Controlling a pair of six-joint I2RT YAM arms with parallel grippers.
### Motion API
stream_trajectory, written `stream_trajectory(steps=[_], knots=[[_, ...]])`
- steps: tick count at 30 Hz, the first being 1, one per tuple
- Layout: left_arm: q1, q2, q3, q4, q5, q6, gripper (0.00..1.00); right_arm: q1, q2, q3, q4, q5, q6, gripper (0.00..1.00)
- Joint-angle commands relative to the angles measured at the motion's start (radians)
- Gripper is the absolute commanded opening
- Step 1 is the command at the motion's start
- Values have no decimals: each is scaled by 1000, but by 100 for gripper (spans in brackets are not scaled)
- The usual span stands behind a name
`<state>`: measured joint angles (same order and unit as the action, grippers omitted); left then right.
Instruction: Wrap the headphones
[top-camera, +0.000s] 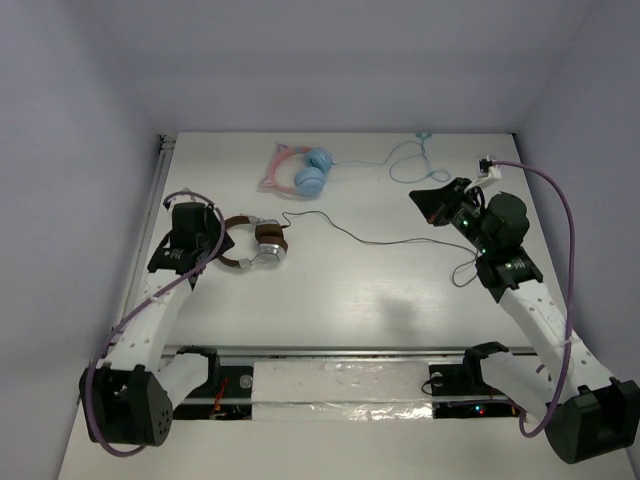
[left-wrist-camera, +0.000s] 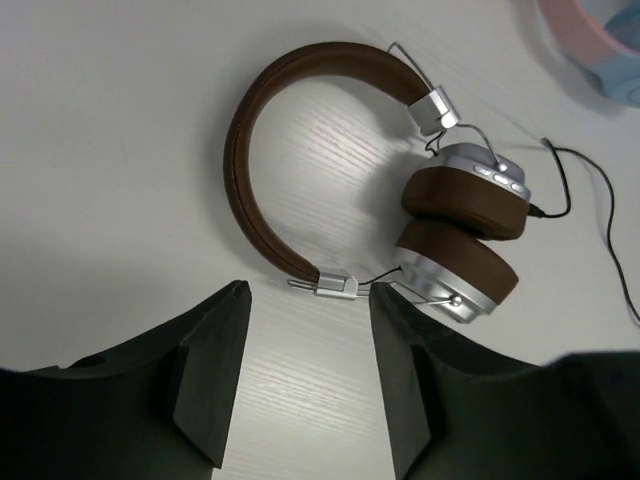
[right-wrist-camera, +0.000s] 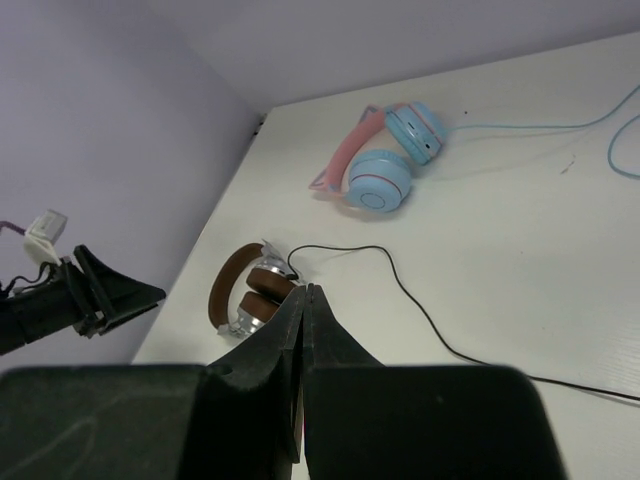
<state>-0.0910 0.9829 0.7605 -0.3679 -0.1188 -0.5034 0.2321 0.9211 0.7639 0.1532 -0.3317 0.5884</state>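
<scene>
The headphones (top-camera: 255, 243) lie flat at the left of the table, with a brown headband (left-wrist-camera: 245, 150) and folded silver cups with brown pads (left-wrist-camera: 465, 215). In the right wrist view the headphones (right-wrist-camera: 245, 290) show just past the fingertips. Their thin black cable (top-camera: 380, 240) runs right across the table (right-wrist-camera: 420, 305). My left gripper (top-camera: 210, 245) stands open just left of the headband. Its tips (left-wrist-camera: 310, 293) are just short of the silver slider, and nothing is between them. My right gripper (top-camera: 422, 197) hovers at the far right, shut and empty (right-wrist-camera: 305, 290).
Pink cat-ear headphones with light blue cups (top-camera: 300, 172) lie at the back middle (right-wrist-camera: 385, 160), and their pale blue cable (top-camera: 410, 160) loops to the right. The black cable's far end curls near the right arm (top-camera: 465, 272). Walls close in the table on three sides.
</scene>
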Motion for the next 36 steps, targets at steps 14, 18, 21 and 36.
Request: stream_trajectory(steps=[14, 18, 21, 36], knots=[[131, 442, 77, 101, 39, 108, 59, 15, -56, 26, 0, -9, -19, 5], [141, 514, 114, 118, 47, 114, 58, 15, -51, 18, 20, -23, -15, 5], [142, 565, 143, 130, 41, 115, 58, 15, -47, 21, 16, -23, -16, 5], [122, 658, 146, 181, 59, 124, 51, 15, -59, 18, 16, -23, -16, 6]])
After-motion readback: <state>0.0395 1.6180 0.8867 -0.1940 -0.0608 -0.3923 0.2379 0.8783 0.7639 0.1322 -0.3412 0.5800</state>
